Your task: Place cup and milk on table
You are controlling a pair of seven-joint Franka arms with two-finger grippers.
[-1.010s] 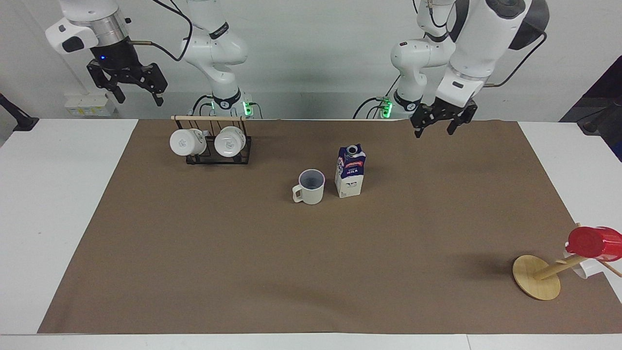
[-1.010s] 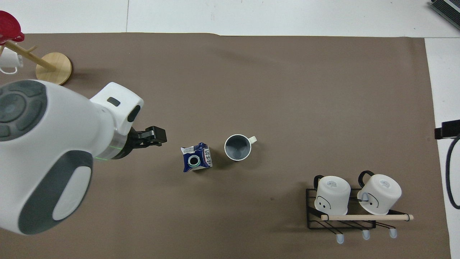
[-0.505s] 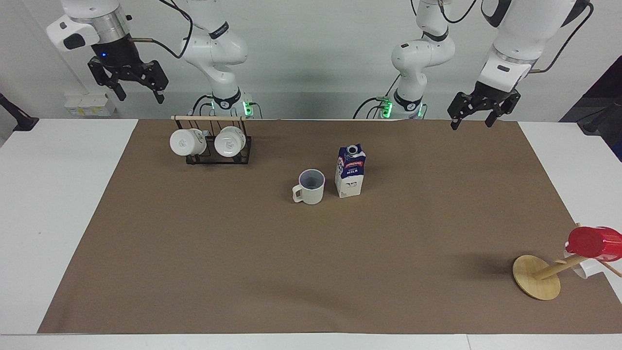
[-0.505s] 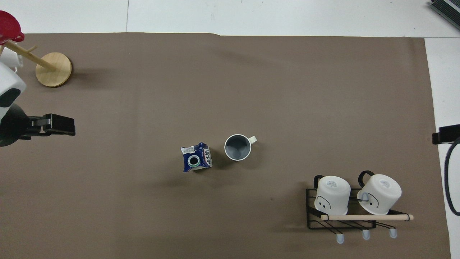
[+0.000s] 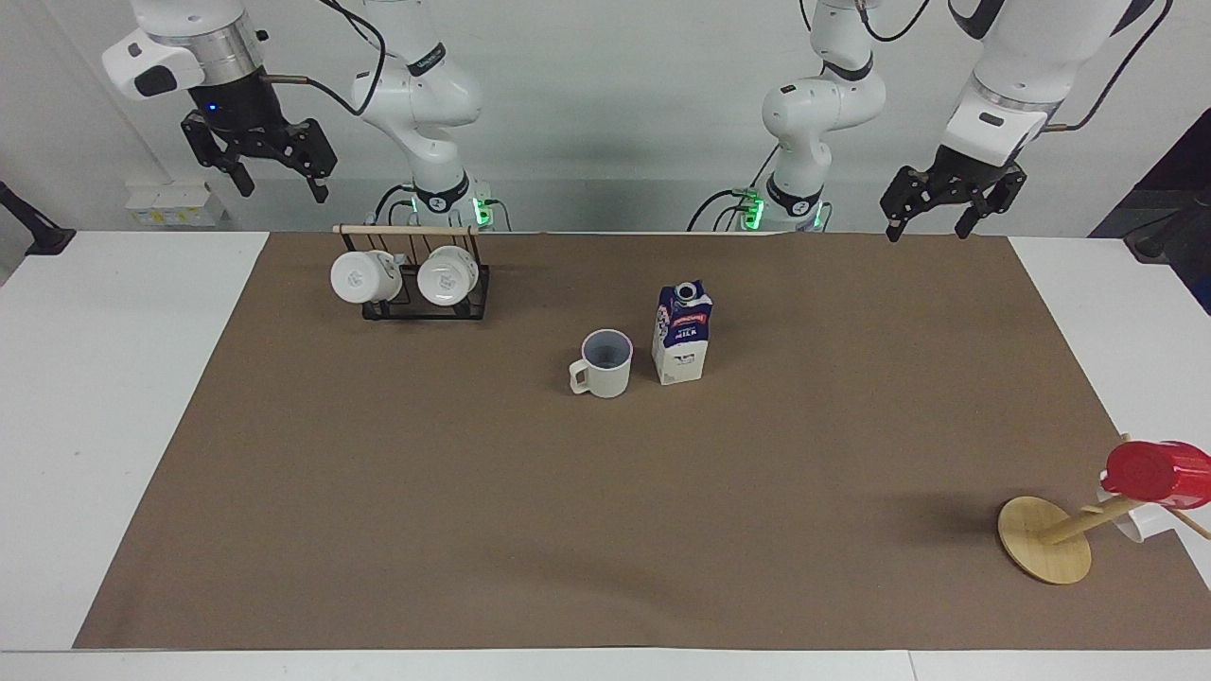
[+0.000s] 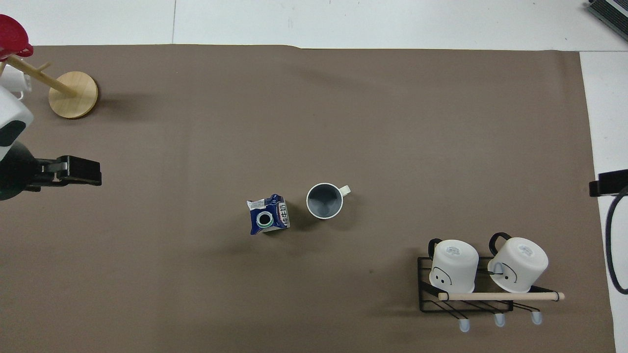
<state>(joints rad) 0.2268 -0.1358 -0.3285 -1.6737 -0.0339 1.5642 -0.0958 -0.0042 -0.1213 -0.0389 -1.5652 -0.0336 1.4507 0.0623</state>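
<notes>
The cream cup [image 5: 605, 362] stands upright on the brown sheet of the table [image 5: 605, 530], handle toward the right arm's end. The milk [image 5: 682, 333] stands upright right beside it, toward the left arm's end. Both also show in the overhead view, the cup [image 6: 324, 201] and the milk [image 6: 268, 220], with the sheet [image 6: 343, 113] under them. My left gripper [image 5: 928, 234] is open and empty, raised over the sheet at the left arm's end. My right gripper [image 5: 282, 192] is open and empty, raised high near the mug rack. Both are well apart from cup and milk.
A black wire rack [image 5: 421, 301] with two white mugs [image 5: 364, 276] stands near the robots toward the right arm's end. A wooden mug stand [image 5: 1044, 552] with a red cup [image 5: 1154, 471] stands at the corner far from the robots, at the left arm's end.
My left gripper has drawn away from the milk, up and toward the left arm's end of the table. My right gripper shifted slightly. Cup and milk have not moved.
</notes>
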